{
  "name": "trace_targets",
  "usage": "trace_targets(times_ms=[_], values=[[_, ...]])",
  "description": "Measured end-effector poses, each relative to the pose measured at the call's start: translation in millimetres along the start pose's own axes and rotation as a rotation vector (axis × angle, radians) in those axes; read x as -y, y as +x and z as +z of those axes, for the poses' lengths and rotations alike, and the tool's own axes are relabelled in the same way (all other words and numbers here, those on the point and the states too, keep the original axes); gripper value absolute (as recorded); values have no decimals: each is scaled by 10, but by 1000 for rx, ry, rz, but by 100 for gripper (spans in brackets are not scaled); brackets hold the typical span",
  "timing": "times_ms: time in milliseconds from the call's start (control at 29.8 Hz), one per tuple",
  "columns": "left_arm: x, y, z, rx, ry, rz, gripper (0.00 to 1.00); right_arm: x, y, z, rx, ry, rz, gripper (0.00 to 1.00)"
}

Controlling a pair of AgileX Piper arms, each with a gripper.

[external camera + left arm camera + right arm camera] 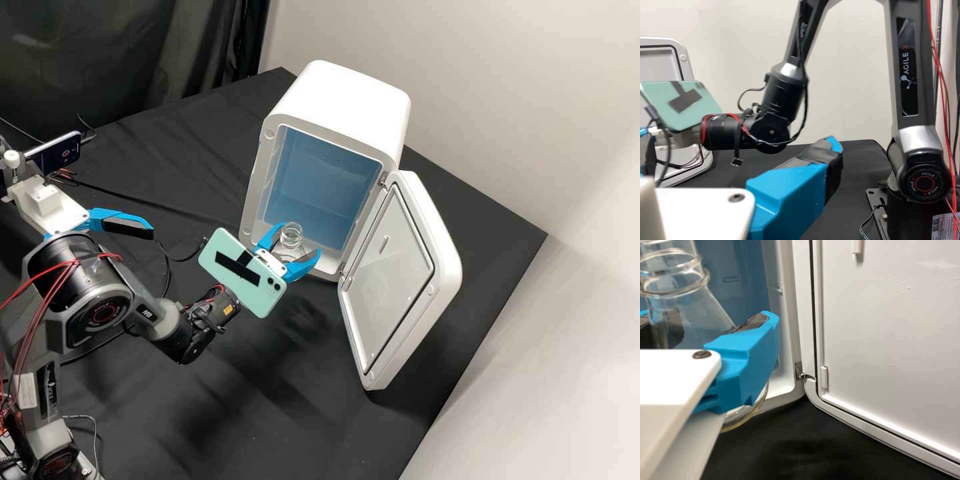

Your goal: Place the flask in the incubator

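Note:
The white incubator (347, 100) stands on the black bench with its door (400, 280) swung open to the right and its pale blue inside showing. A clear glass flask (291, 235) stands upright at the front lip of the opening. My right gripper (291, 252) is shut on the flask's lower body. In the right wrist view the flask (675, 300) rises beside a blue finger (745, 355), with the door hinge (802, 374) just past it. Whether the flask's base rests on the sill I cannot tell. My left gripper (123, 225) hangs far to the left, away from the incubator.
A green phone (243, 271) is strapped on the right arm's wrist. The open door (890, 340) stands close beside the right gripper. A cable (133, 197) runs across the bench. The right arm's base (920, 175) rises near the left gripper.

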Motion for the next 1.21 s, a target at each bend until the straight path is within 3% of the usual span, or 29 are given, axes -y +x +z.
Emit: trace_targets(times_ms=[302, 469, 872, 1006, 1073, 1207], values=[[0, 0, 0, 0, 0, 0, 100, 82, 250, -79, -4, -46, 11, 0], [0, 0, 0, 0, 0, 0, 100, 153, 358, -122, -11, -60, -4, 0], [0, 0, 0, 0, 0, 0, 100, 316, 644, -240, -30, -72, -39, 0], [0, 0, 0, 0, 0, 0, 100, 384, 756, -233, -23, -75, -56, 0], [0, 0, 0, 0, 0, 0, 100, 386, 799, -222, -15, -92, -56, 0], [0, 0, 0, 0, 0, 0, 100, 388, 879, -195, 4, -91, -47, 0]])
